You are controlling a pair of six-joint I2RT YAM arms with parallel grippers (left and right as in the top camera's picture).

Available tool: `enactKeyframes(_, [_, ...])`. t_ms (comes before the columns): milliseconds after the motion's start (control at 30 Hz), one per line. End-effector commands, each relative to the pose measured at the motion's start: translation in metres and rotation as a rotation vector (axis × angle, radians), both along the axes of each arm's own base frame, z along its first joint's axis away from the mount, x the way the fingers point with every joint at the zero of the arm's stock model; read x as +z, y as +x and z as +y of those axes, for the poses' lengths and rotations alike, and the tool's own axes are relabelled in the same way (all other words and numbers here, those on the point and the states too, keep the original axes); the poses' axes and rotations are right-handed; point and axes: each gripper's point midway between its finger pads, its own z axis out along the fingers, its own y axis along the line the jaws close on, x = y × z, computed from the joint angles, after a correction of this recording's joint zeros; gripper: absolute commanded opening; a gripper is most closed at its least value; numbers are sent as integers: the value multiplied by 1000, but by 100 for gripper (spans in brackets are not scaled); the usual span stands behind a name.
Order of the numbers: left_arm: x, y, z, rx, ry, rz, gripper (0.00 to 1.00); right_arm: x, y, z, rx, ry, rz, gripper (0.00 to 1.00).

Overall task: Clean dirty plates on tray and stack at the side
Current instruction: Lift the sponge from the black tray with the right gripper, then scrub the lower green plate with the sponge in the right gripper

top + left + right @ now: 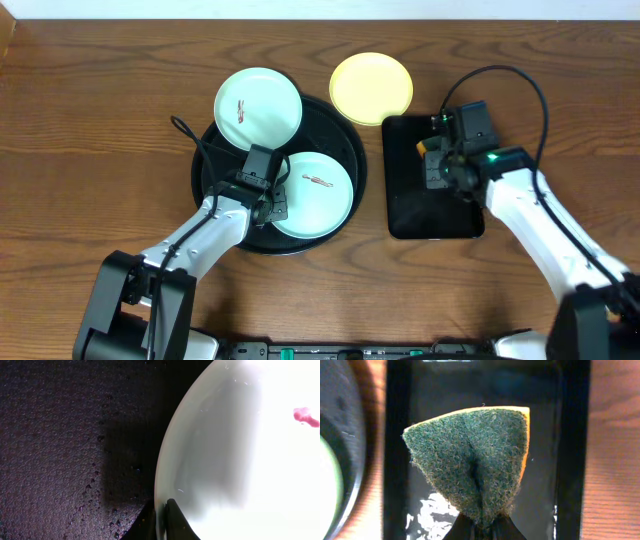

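Observation:
The round black tray [335, 135] holds a mint-green plate [318, 195] with a reddish smear. A second smeared mint-green plate [258, 108] lies over the tray's far-left rim. The yellow plate [371, 88] lies on the table beyond the tray. My left gripper [270, 203] is shut on the left rim of the near mint plate [240, 460]; in the left wrist view the fingers [161, 521] pinch the edge over the wet tray [60, 450]. My right gripper [437, 165] is shut on a green-and-orange sponge [470, 460], fingers [482, 530] at its lower tip.
A smaller black rectangular tray [435, 215] lies right of the round tray, under the right gripper; it has wet patches in the right wrist view [397, 460]. A thin black cable [185, 128] loops at the round tray's left edge. Bare wooden table surrounds the trays.

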Motion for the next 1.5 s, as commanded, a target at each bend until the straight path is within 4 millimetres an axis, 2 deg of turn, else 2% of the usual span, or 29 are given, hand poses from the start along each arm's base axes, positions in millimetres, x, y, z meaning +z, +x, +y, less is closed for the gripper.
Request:
enactKeyframes(0, [0, -1, 0, -16, 8, 4, 8, -20, 0, -2, -18, -2, 38, 1])
enactKeyframes(67, [0, -1, 0, -17, 8, 4, 8, -15, 5, 8, 0, 45, 21, 1])
enactKeyframes(167, [0, -1, 0, -17, 8, 4, 8, 9, 16, 24, 40, 120, -12, 1])
enactKeyframes(333, [0, -1, 0, -16, 8, 4, 9, 73, 30, 83, 209, 309, -84, 1])
enactKeyframes(400, [0, -1, 0, -16, 8, 4, 9, 89, 31, 108, 268, 336, -125, 1])
enactKeyframes(467, [0, -1, 0, -16, 8, 4, 9, 96, 29, 133, 321, 343, -167, 1])
enactKeyframes(533, [0, -1, 0, -16, 8, 4, 9, 90, 26, 155, 344, 320, -182, 1])
enactKeyframes(600, [0, -1, 0, -16, 8, 4, 9, 75, 21, 176, 361, 301, -162, 1])
enactKeyframes(767, [0, -1, 0, -16, 8, 5, 9, 7, 4, 220, 427, 260, -46, 1])
enactKeyframes(867, [0, -1, 0, -16, 8, 5, 10, -27, -1, 233, 450, 238, -5, 1])
enactKeyframes(967, [0, -1, 0, -16, 8, 5, 10, -48, 1, 231, 416, 188, 6, 1])
enactKeyframes(1067, [0, -1, 0, -16, 8, 5, 10, -56, 3, 226, 401, 147, 1, 2])
enactKeyframes(1100, [0, -1, 0, -16, 8, 5, 10, -56, 3, 226, 402, 147, 1, 11])
enactKeyframes(1133, [0, -1, 0, -17, 8, 5, 10, -56, 3, 226, 402, 148, 0, 27])
enactKeyframes(1233, [0, -1, 0, -16, 8, 5, 10, -55, 5, 227, 402, 152, -6, 47])
enactKeyframes(1333, [0, -1, 0, -17, 8, 5, 11, -53, 5, 228, 403, 154, -9, 45])
enactKeyframes(1467, [0, -1, 0, -16, 8, 6, 11, -40, 9, 231, 404, 167, -34, 39])
